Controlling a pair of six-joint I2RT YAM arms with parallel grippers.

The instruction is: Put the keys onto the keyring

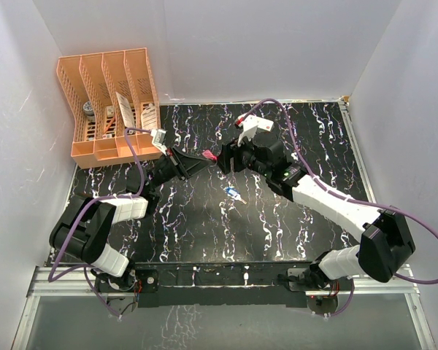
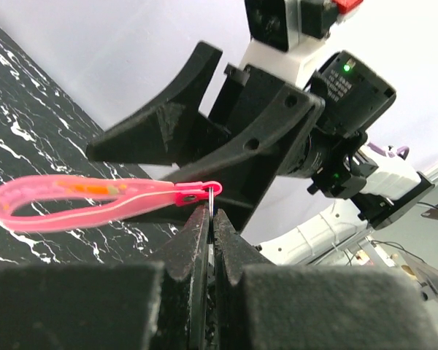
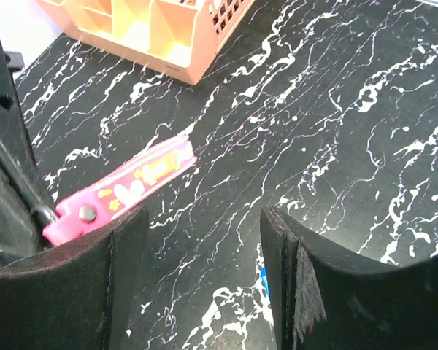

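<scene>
While the marbled table [image 1: 204,230] spreads under both arms, the orange rack [image 1: 102,152] stands well beyond the jaws; the right gripper [image 3: 203,226] has its jaws apart, empty; the left gripper [image 2: 212,219] is pinched together on the thin ring [image 2: 214,195] of the pink strap [image 2: 80,200], just beside one right jaw; the blue key [image 1: 233,194] lies on the table below them.
</scene>
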